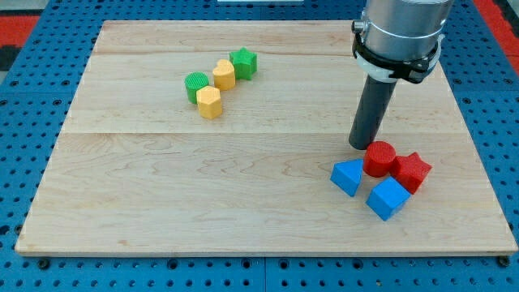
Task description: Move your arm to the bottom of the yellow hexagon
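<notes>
With no jaws to open or close, my tip (360, 146) sits touching the red cylinder (379, 158) — leaving carelessly could drag it — and overshooting leftward could bump the yellow hexagon (209, 103).

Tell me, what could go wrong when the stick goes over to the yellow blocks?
My tip sits right beside the red cylinder, so setting off carelessly could nudge it. The yellow hexagon touches the green cylinder, with the yellow heart close by; arriving too high might scatter them.
</notes>
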`<action>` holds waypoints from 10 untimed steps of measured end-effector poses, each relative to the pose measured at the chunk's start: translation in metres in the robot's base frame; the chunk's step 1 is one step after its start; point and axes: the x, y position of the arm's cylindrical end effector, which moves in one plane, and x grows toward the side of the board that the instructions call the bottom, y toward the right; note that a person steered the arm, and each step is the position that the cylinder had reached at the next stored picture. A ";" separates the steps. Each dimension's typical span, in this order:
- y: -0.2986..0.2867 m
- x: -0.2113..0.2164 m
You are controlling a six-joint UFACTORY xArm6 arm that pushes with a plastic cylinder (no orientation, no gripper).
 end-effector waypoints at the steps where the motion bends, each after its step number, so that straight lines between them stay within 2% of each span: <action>1: -0.011 0.000; 8: -0.058 0.000; 10: -0.114 -0.004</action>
